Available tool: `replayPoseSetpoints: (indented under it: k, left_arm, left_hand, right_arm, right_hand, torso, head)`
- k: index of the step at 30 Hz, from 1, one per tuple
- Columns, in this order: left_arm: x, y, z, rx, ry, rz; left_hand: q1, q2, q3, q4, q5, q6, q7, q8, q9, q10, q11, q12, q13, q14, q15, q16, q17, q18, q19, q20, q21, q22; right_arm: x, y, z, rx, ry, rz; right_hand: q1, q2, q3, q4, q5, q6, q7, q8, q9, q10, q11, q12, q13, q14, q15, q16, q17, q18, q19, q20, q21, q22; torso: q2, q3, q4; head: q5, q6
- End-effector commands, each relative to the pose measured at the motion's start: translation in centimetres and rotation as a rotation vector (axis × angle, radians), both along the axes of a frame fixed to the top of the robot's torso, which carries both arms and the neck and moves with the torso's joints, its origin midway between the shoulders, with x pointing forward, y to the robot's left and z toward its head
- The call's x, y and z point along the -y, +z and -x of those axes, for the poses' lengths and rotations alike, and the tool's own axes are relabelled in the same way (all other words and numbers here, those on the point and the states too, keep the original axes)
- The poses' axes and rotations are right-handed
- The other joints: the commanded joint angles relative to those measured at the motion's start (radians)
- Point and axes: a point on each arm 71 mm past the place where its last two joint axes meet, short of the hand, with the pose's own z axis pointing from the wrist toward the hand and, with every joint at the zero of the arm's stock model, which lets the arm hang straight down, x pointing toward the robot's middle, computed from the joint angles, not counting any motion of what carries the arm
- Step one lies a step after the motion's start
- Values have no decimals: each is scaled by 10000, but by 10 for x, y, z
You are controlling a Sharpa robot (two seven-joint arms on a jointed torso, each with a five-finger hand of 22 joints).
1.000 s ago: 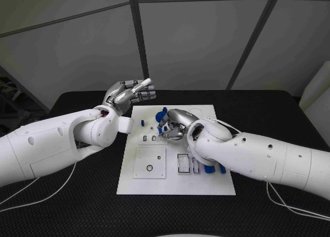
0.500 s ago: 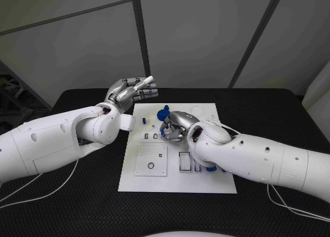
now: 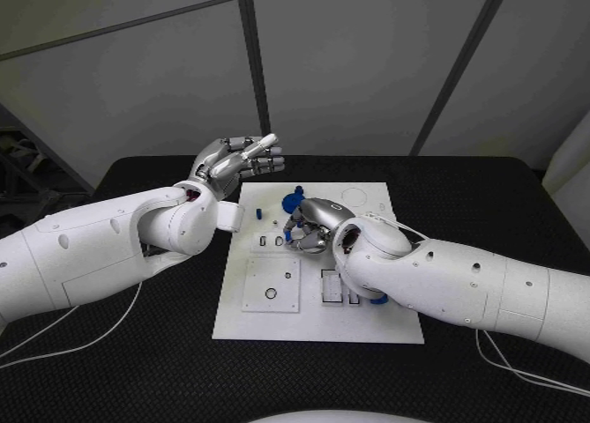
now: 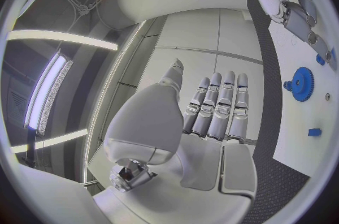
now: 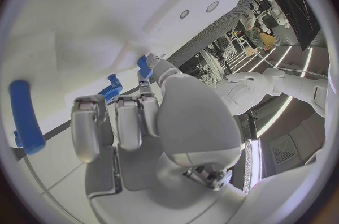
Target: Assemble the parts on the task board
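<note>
The white task board [image 3: 317,328] lies in the middle of the black table. My right hand [image 3: 309,226] hovers low over the board's middle with its fingers curled in, and it pinches a small blue part [image 5: 144,65] at its fingertips. A blue gear [image 3: 292,202] stands on the board just beyond that hand, and the left wrist view also catches the gear [image 4: 302,84]. My left hand [image 3: 239,159] is raised off the board's far left corner, fingers straight and apart, holding nothing.
A small blue piece [image 3: 257,212] lies near the board's left edge. More blue parts [image 3: 377,300] peek out beside my right forearm. A long blue peg [image 5: 25,117] lies on the board. A square inset [image 3: 269,286] with a ring sits on the board's left.
The camera has shifted slightly. Both hands keep their places: the right one low over the board, the left one raised.
</note>
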Motion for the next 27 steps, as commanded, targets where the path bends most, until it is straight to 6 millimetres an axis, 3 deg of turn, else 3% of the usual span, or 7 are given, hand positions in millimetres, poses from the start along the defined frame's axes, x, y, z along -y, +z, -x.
replayPoseSetpoints:
  k: [1,27]
  left_arm:
    - [1,2,0,89,-127,4]
    - [1,1,0,54,-133,-8]
  left_hand:
    - [0,74,-13,-65,-31,43,336,-59,-14,63,18,-49,-5,61,16,-42,-5,-162,74,28,38,-10]
    - [-8,65,-28,-81,-32,35,347,-75,-19,57,26,-65,-7,64,18,-50,-7,-163,81,28,42,-14]
  right_arm:
    - [-2,3,1,191,94,-250]
    - [-3,-6,-2,-166,49,-140]
  right_hand:
    - [-73,6,2,-51,33,229,-174,50,234,73,-56,35,1235,732,-60,-19,1209,-73,1054,-62,31,2635]
    - [-198,-28,-30,-43,-24,217,-175,4,252,70,-60,28,1229,728,-64,-33,1189,-73,1054,-65,31,2635]
  torso:
    - [1,0,0]
    - [-4,-2,-14]
  head:
    - [22,-15]
    - [65,-72]
